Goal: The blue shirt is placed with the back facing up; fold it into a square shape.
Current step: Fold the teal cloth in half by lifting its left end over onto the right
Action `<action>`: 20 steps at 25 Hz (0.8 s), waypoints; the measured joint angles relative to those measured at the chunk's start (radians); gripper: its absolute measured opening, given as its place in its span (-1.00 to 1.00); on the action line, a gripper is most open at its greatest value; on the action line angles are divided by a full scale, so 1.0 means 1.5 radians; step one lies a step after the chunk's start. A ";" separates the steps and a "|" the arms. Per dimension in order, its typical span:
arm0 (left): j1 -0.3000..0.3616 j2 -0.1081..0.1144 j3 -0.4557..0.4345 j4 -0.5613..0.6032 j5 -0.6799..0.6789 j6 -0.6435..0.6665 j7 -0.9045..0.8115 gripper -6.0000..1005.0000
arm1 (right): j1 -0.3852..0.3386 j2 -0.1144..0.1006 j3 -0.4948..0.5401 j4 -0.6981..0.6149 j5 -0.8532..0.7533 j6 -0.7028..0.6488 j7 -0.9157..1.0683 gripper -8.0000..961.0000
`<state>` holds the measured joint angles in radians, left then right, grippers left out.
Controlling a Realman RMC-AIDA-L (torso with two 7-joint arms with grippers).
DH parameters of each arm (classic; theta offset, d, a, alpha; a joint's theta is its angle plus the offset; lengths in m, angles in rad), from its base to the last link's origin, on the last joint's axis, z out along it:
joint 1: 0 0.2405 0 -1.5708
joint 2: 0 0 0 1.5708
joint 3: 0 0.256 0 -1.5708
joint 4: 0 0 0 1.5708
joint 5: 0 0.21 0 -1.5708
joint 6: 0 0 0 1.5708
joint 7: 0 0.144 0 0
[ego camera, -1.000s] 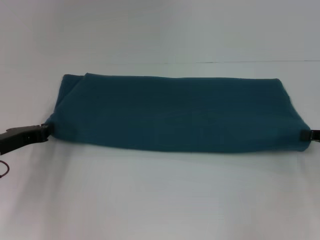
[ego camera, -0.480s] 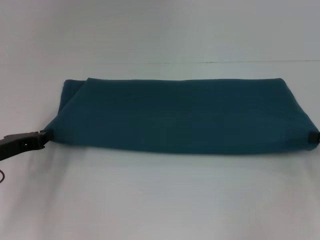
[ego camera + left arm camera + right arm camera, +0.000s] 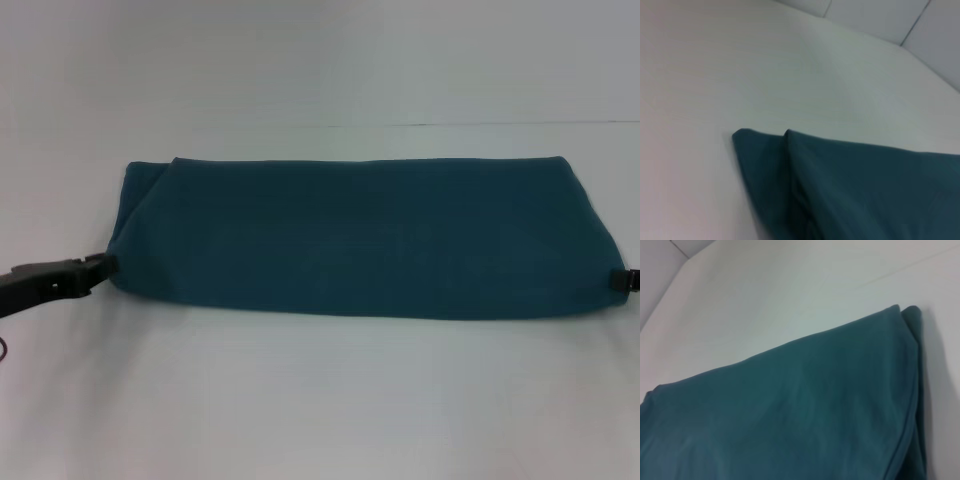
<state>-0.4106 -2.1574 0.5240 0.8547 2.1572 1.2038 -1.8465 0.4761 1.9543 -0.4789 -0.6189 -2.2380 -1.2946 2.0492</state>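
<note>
Since a second ago the near edge of the blue shirt [image 3: 360, 235] has dropped lower and nearer, and both grippers have slid with it. It lies as a long, wide band across the middle of the white table [image 3: 320, 400], a second layer peeking out at its far left corner. At its near left corner sits the left gripper [image 3: 100, 266], pinching the hem as far as I can judge; at the near right corner the right gripper [image 3: 622, 281] barely shows, and I cannot tell whether it grips. To do this fold well, both corners should travel level and together, keeping the cloth taut so the edges line up squarely.
</note>
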 joint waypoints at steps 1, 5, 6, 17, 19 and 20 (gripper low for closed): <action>0.000 0.000 -0.003 0.006 0.000 0.008 -0.003 -0.90 | 0.000 0.000 0.002 -0.005 0.000 -0.007 0.000 -0.95; 0.002 0.001 -0.018 0.022 0.001 0.024 -0.021 -0.86 | -0.004 -0.002 0.041 -0.022 0.002 -0.032 -0.001 -0.81; 0.006 0.002 -0.030 0.029 0.005 0.026 -0.036 -0.85 | -0.006 -0.003 0.054 -0.026 0.003 -0.035 -0.001 -0.74; 0.027 0.003 -0.078 0.039 0.014 0.093 -0.098 0.08 | -0.033 -0.007 0.094 -0.041 0.115 -0.093 -0.070 0.23; 0.030 0.004 -0.081 0.039 0.015 0.110 -0.111 0.15 | -0.028 -0.006 0.089 -0.039 0.122 -0.100 -0.079 0.40; 0.031 0.004 -0.083 0.039 0.018 0.118 -0.118 0.18 | -0.023 -0.006 0.083 -0.039 0.122 -0.101 -0.080 0.46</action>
<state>-0.3636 -2.1514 0.4000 0.9127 2.1845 1.3812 -2.0241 0.4418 1.9458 -0.3551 -0.6768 -2.0545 -1.4454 1.9291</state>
